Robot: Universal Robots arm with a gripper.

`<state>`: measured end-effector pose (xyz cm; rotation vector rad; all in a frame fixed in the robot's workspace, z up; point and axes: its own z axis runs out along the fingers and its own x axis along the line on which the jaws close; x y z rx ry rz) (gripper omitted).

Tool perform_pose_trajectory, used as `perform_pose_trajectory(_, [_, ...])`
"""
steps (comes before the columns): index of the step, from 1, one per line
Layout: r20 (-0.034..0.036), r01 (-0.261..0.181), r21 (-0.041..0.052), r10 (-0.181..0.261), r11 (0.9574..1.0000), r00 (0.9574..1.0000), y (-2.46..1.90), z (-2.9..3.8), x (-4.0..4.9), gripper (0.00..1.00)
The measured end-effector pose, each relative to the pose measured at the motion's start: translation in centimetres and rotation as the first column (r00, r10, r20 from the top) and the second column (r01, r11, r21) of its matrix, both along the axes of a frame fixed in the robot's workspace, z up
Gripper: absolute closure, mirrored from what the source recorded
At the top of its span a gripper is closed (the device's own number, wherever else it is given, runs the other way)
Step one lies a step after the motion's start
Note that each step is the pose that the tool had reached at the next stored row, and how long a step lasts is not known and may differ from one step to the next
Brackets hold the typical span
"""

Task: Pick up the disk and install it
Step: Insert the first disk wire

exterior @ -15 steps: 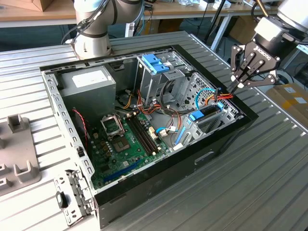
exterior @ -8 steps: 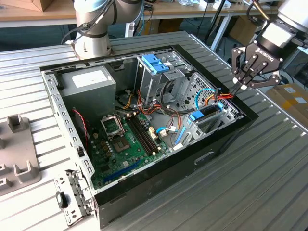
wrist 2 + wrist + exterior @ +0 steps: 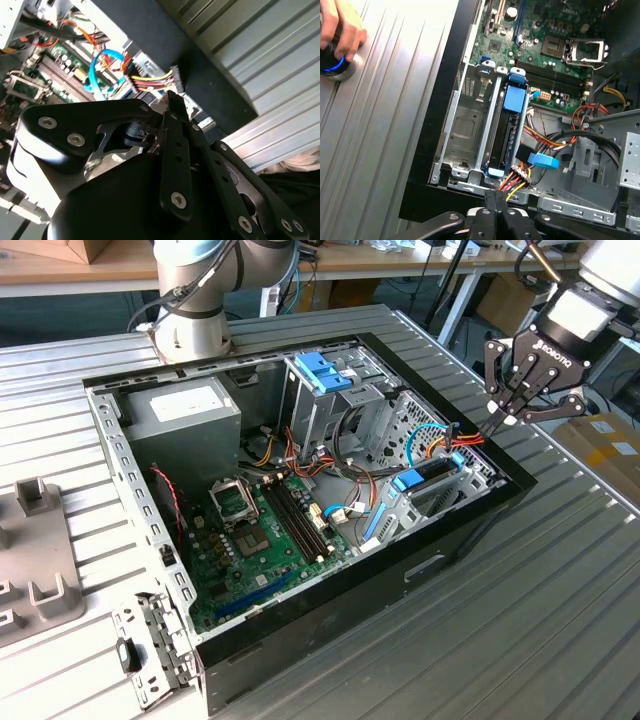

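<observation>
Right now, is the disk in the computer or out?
In. The disk, with its blue carrier, stands on edge in the metal cage slot inside the computer case. The gripper holds nothing.

Black computer case (image 3: 450,540) on ribbed silver-grey table (image 3: 560,620) | green motherboard (image 3: 250,540) at lower centre | blue-framed disk (image 3: 506,131) | grey power-supply box (image 3: 185,420), white sticker, upper left | red, yellow, orange wires (image 3: 512,184) | black gripper (image 3: 510,405), upper right.
</observation>
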<state>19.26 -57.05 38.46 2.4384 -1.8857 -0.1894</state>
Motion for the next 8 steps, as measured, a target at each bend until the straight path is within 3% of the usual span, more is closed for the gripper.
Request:
perform_pose_trajectory(1, [0.0255, 0.000, 0.0002, 0.000, 1.0000, 0.9997, 0.00, 0.00, 0.00, 0.90])
perform_pose_trajectory(3, [0.0602, 0.000, 0.0007, 0.000, 1.0000, 0.9982, 0.00, -0.01, -0.01, 0.90])
perform_pose_trajectory(4, [0.0654, 0.000, 0.0013, 0.000, 1.0000, 0.9979, -0.01, -0.02, 0.00, 0.90])
perform_pose_trajectory(8, [0.0661, 0.000, 0.0012, 0.000, 1.0000, 0.9978, 0.00, -0.02, 0.00, 0.90])
